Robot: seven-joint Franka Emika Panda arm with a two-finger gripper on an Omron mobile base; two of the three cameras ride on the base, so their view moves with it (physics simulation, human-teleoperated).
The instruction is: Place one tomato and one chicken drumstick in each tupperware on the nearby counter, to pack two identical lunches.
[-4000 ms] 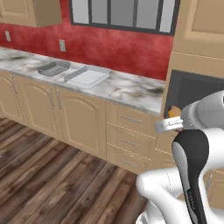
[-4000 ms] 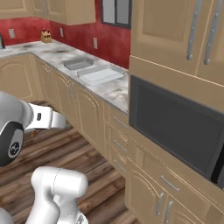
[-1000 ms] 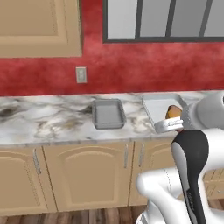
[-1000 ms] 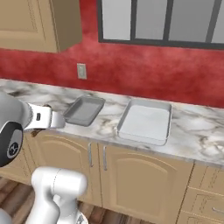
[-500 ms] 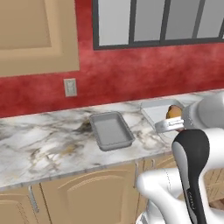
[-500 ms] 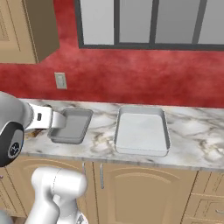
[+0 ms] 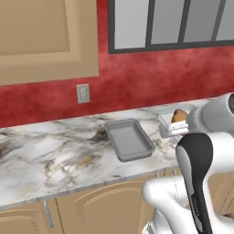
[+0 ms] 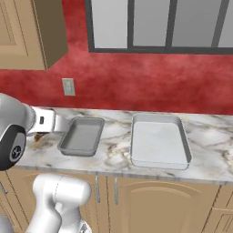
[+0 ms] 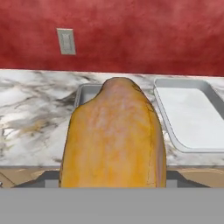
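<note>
1. Golden-brown drumstick [image 9: 113, 135] fills the centre of the hand view, rising from the 6 o'clock edge; the end effector [image 9: 111, 177] is pinching it, dark finger tips barely showing either side of its base.
2. Left base view: drumstick [image 7: 179, 115] peeks out at 3 o'clock, just beside the white wrist, above the tabletop [image 7: 55, 155].
3. Marble tabletop [image 8: 113, 154] carries two containers side by side, apart, not touching.
4. Small grey tupperware [image 8: 82, 135] at 9 o'clock of the larger white tupperware [image 8: 159, 141] in the right base view; nothing visible inside either.
5. Hand view: grey tupperware [image 9: 87, 92] mostly hidden behind the drumstick at 12 o'clock; white tupperware [image 9: 192, 113] at 3 o'clock.
6. Left base view: grey tupperware [image 7: 129, 139] near centre, white one [image 7: 165, 114] partly hidden by the arm at 3 o'clock.
7. Red wall [image 8: 136, 86] behind, wall outlet [image 8: 68, 86] at 10 o'clock of the grey tupperware.
8. Tan cabinets [image 8: 150, 205] under the tabletop.
</note>
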